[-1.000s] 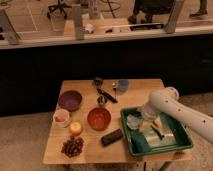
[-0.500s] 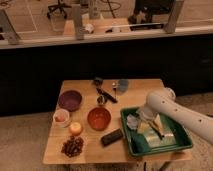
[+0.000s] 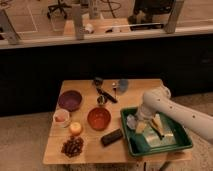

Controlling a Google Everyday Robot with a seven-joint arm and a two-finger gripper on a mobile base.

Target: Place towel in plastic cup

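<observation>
The towel [image 3: 131, 121], a small pale grey-blue crumpled cloth, lies at the left end of the green tray [image 3: 176, 146] on the table's right side. My gripper [image 3: 139, 120] hangs from the white arm and reaches down into the tray, right at the towel and partly covering it. The plastic cup [image 3: 122, 85], a small dull blue-grey tumbler, stands upright near the table's far edge, well behind the tray and apart from the gripper.
On the wooden table [image 3: 90, 152] are a purple bowl [image 3: 70, 100], an orange bowl [image 3: 98, 118], a white cup [image 3: 61, 117], an orange fruit [image 3: 75, 128], grapes [image 3: 73, 146], a black block [image 3: 111, 137], a tiny metal cup [image 3: 101, 100] and a black utensil [image 3: 104, 91]. Yellowish items [image 3: 158, 123] lie in the tray.
The arm has edged slightly left and down onto the towel in the tray. Everything else on the table stays where it was.
</observation>
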